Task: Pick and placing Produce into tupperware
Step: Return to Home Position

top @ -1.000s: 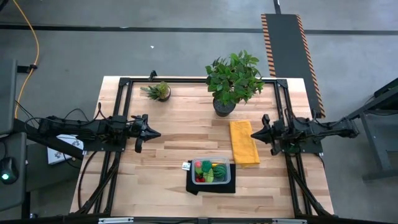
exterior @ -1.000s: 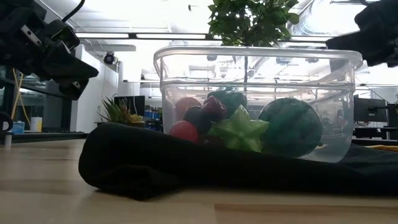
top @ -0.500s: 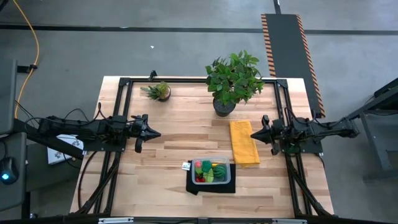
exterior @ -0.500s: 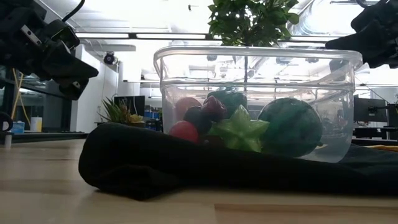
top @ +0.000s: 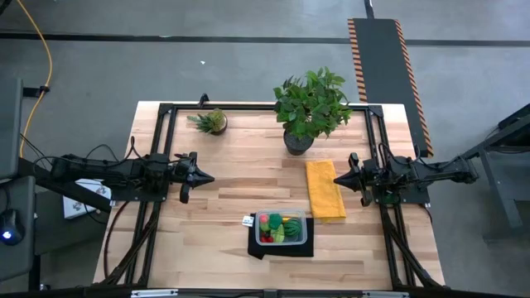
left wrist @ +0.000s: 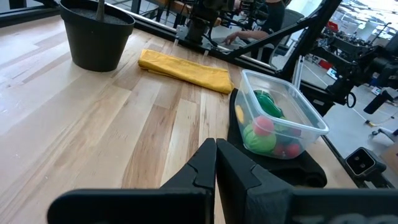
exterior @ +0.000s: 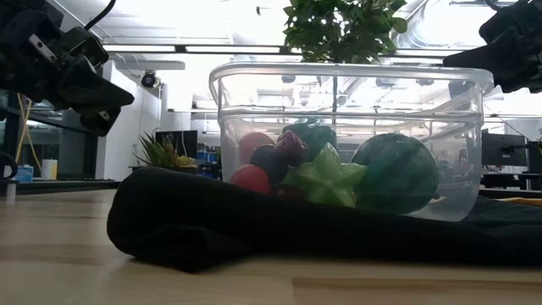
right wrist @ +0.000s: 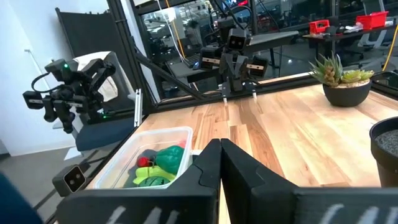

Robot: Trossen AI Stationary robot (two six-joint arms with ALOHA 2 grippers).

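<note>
The clear tupperware (top: 281, 228) stands on a black mat (top: 282, 246) near the table's front edge. Inside it lie the produce pieces: a green star fruit (exterior: 326, 178), a dark green round piece (exterior: 395, 173), red pieces (exterior: 251, 179) and a dark one (exterior: 273, 158). It also shows in the left wrist view (left wrist: 280, 121) and the right wrist view (right wrist: 152, 157). My left gripper (top: 207, 177) is shut and empty above the table's left part. My right gripper (top: 338, 179) is shut and empty above the yellow cloth (top: 325, 189).
A large leafy potted plant (top: 310, 108) stands at the back middle and a small potted plant (top: 211, 122) at the back left. A black frame runs along the table's edges. Bare wood lies between the two grippers.
My right gripper has gone a little down, over the yellow cloth.
</note>
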